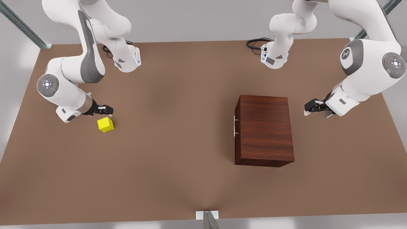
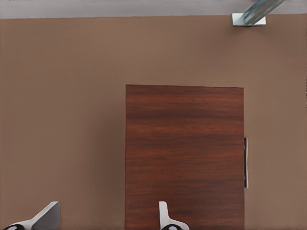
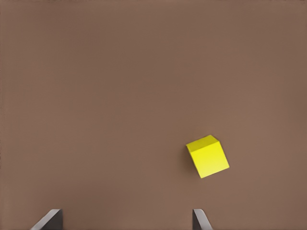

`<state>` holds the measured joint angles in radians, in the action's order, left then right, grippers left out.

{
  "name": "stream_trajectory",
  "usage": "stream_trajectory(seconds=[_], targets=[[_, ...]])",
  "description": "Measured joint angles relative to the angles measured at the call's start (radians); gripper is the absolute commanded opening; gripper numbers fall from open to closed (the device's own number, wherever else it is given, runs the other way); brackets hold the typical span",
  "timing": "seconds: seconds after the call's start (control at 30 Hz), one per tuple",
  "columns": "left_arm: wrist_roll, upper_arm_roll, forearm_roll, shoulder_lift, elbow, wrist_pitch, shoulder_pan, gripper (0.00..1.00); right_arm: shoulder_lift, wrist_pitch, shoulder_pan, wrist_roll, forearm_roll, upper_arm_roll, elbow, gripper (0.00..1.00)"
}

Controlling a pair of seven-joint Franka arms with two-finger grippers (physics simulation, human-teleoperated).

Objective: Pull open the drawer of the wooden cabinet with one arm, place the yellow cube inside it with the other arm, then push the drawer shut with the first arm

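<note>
The wooden cabinet [image 1: 264, 130] [image 2: 184, 153] stands on the table toward the front view's right. Its drawer is closed, with the thin silver handle [image 1: 234, 126] [image 2: 245, 163] on the side facing the front view's left. My left gripper [image 1: 310, 106] [image 2: 106, 223] hovers open just off the cabinet's opposite side, on the front view's right. The yellow cube [image 1: 105, 124] [image 3: 207, 156] lies on the table at the front view's left. My right gripper [image 1: 106, 110] [image 3: 125, 223] is open beside the cube, not touching it.
The brown table [image 1: 178, 95] stretches wide between cube and cabinet. Both arm bases [image 1: 127, 60] [image 1: 275, 57] with black cables sit at the far edge. A metal bracket [image 1: 206, 216] [image 2: 249, 18] marks the near edge.
</note>
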<state>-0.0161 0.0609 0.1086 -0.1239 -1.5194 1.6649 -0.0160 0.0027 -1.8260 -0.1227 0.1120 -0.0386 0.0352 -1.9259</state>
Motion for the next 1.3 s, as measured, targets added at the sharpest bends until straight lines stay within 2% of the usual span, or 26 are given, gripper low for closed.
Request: stream_trajectory(seconds=[0.13,0.27,0.33,0.47,0.57,0.87,1.3], targets=[[0.011,-0.001,-0.026,-0.016,0.009,0.005,-0.068,1.0,0.019,-0.013,-0.02,0.02,0.006,0.005,0.03,1.0],[0.083,0.0,-0.099,-0.118,0.053,0.008,-0.397,1.0,0.036,-0.009,-0.018,0.092,0.006,0.027,0.038,1.0],[0.137,0.001,-0.137,-0.202,0.09,0.015,-0.504,1.0,0.05,-0.006,0.03,0.131,0.007,0.029,0.032,1.0],[0.264,0.0,-0.214,-0.341,0.105,0.084,-0.618,1.0,0.084,-0.002,0.221,0.198,0.008,0.031,0.03,1.0],[0.358,-0.001,-0.31,-0.383,0.095,0.123,-0.662,1.0,0.12,-0.028,0.316,0.259,0.006,0.034,0.018,1.0],[0.579,-0.005,-0.527,-0.456,0.074,0.164,-0.697,1.0,0.132,-0.256,0.297,0.451,-0.031,0.034,-0.189,1.0],[0.782,-0.006,-0.604,-0.535,0.069,0.173,-0.712,1.0,0.105,-0.583,0.304,0.65,-0.108,0.028,-0.404,1.0]])
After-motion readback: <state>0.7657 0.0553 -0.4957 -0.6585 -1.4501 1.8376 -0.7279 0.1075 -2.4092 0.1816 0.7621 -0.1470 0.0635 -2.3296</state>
